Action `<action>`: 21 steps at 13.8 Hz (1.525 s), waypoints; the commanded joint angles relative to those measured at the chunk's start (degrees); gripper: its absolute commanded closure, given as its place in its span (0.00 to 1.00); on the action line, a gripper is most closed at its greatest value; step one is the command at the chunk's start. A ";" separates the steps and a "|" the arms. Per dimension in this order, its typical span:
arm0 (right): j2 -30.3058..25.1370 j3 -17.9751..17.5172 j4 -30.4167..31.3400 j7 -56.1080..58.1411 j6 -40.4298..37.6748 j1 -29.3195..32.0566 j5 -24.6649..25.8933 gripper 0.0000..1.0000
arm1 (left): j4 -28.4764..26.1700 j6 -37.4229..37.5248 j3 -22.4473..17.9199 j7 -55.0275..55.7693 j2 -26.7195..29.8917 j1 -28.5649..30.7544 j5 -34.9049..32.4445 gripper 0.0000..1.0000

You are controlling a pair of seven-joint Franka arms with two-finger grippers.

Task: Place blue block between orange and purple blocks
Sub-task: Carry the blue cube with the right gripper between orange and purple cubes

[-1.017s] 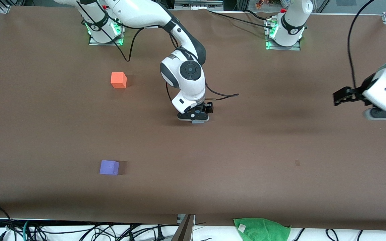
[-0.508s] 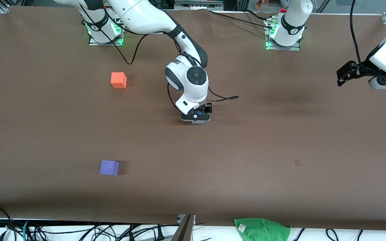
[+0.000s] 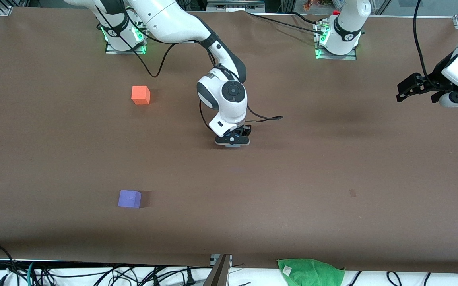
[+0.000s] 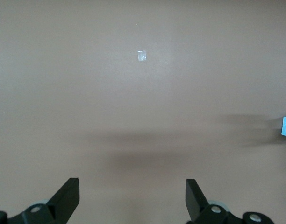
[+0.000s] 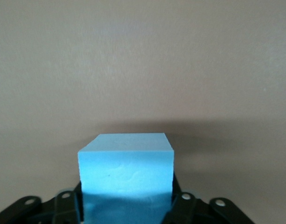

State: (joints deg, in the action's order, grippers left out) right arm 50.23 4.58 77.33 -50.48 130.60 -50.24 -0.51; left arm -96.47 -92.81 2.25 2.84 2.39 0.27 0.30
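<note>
My right gripper (image 3: pixel 232 143) is shut on the light sky-blue block (image 5: pixel 126 172) and holds it low over the middle of the table. The hand hides the block in the front view. The orange block (image 3: pixel 140 95) sits toward the right arm's end, nearer the bases. The purple block (image 3: pixel 129 198) sits at the same end, nearer the front camera, with bare table between the two. My left gripper (image 3: pixel 457 104) hangs open and empty over the left arm's end of the table; its fingers (image 4: pixel 68 198) stand wide apart.
A small pale tape patch (image 3: pixel 352 193) lies on the brown table (image 3: pixel 292 178) and also shows in the left wrist view (image 4: pixel 142 56). A green cloth (image 3: pixel 310 272) and cables lie off the front edge. A black cable (image 3: pixel 264 117) trails beside my right hand.
My left arm has swung up and back toward the bases at its end of the table. My right gripper has come down and shut on the blue block.
</note>
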 commanded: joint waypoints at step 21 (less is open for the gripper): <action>-28.27 12.04 50.56 44.25 18.28 19.03 -5.64 0.90 | -0.30 1.40 0.38 -0.46 0.60 0.17 0.76 0.00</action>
State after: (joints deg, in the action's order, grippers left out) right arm 21.54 16.63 127.01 -7.35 146.44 -32.38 -5.01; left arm -96.49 -91.92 2.48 2.84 2.39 0.25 0.31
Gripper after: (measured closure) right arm 0.383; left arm 0.000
